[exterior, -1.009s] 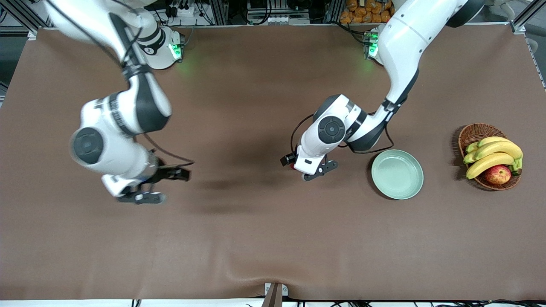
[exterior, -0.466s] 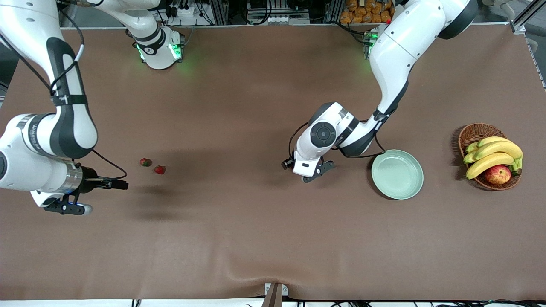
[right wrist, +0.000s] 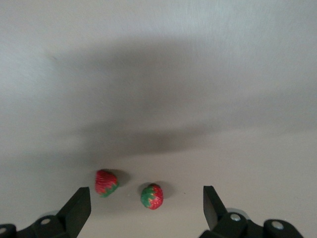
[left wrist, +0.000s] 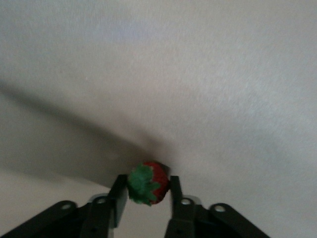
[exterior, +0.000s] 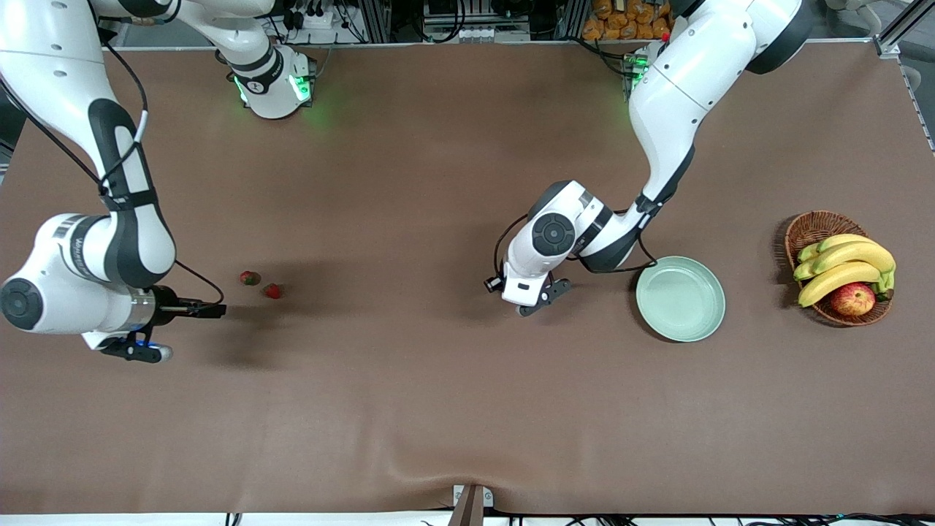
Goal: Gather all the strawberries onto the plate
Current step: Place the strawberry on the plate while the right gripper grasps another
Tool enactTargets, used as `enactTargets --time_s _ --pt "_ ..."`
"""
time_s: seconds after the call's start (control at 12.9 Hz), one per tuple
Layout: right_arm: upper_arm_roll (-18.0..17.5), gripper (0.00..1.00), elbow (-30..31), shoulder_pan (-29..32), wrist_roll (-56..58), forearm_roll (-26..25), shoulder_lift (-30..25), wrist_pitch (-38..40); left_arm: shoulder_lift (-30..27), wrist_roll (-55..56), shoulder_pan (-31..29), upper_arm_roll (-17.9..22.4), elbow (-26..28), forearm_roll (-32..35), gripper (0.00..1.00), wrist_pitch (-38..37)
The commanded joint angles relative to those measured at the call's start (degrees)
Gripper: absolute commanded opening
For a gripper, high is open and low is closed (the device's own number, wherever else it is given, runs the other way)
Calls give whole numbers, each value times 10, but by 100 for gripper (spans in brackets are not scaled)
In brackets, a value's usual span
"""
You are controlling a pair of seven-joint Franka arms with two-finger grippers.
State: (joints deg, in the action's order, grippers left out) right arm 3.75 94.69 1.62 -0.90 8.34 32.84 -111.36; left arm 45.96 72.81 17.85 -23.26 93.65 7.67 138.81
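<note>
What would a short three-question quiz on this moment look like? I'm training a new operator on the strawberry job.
1. True or false: the plate already holds a strawberry.
2. Which claw is shut on a strawberry? A) left claw B) right claw C) neither
3. Fill in: ___ strawberries lie loose on the table, toward the right arm's end.

Key
1. False: the plate is bare.
2. A: the left wrist view shows the berry pinched between its fingers; the right claw is open over the loose pair.
3. Two, lying beside each other and apart.
</note>
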Motion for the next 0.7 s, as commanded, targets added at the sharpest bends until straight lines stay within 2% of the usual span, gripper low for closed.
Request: enactTargets --time_s 0.0,0.23,0.47,0.62 --pt "-16 100 25 15 3 -14 9 -5 -7 12 3 4 -10 16 0 0" --pt "-16 100 47 11 3 -14 11 -4 -38 3 -19 5 -3 23 0 -34" --pt "-16 100 62 8 4 -14 14 -2 -94 -51 -52 4 1 23 0 -152" --pt "-16 100 66 4 4 -14 22 0 -129 -113 -85 3 20 23 0 -199"
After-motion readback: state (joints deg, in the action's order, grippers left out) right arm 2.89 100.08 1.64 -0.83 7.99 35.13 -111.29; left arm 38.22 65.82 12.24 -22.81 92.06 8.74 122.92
